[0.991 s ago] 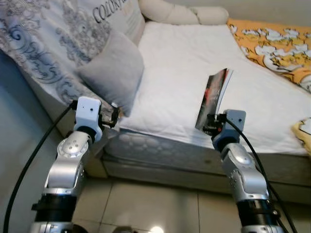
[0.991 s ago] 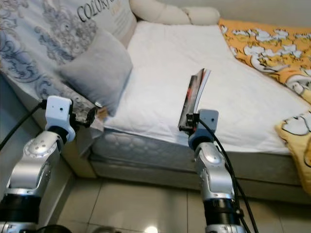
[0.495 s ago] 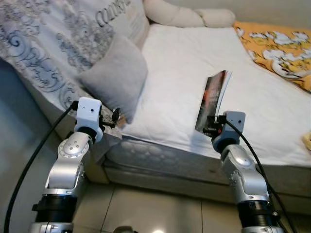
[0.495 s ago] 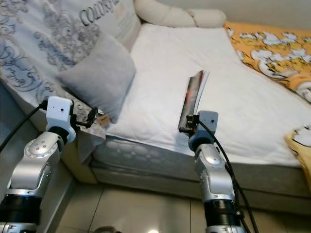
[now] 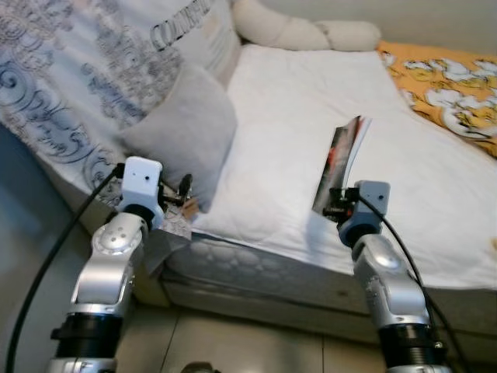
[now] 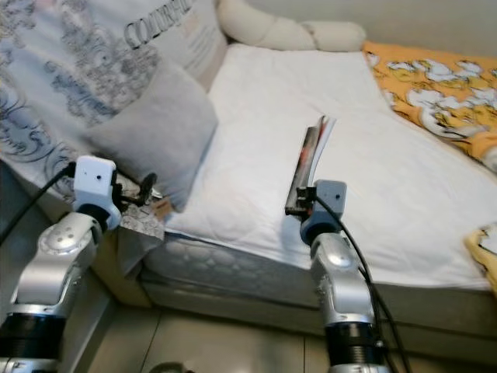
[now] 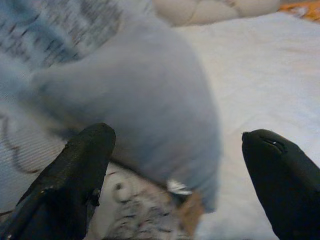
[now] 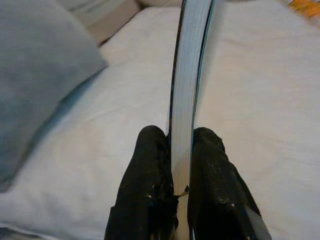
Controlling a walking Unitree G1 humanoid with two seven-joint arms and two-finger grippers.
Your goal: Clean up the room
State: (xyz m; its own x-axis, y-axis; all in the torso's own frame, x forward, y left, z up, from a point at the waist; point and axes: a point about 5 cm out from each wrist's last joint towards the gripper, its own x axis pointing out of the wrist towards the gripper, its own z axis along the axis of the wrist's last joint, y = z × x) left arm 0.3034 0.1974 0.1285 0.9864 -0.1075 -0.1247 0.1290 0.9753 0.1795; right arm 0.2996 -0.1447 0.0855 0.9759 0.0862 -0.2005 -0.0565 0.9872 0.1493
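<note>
One book (image 5: 340,165) is what I have in hand: my right pincer (image 8: 182,165) is clenched on its lower edge, and the book stands upright, fore-edge toward the wrist camera, above the near edge of the bed (image 5: 311,101). My left pincer (image 7: 175,165) is spread wide with nothing between its fingers, hovering at the near left corner of the bed, just in front of the grey pillow (image 5: 182,132) that leans on the patterned cushion (image 5: 93,70). A yellow printed blanket (image 5: 443,78) lies at the far right, and a cream bolster (image 5: 303,33) lies across the far end.

I judge this to be the carrying step: the book is lifted, but not yet put away. No shelf or worktop appears before me, so the next move calls for turning to find a proper spot, keeping the grip firm and the book clear of the mattress edge. The thin book could pivot between the fingers if I swing fast.
</note>
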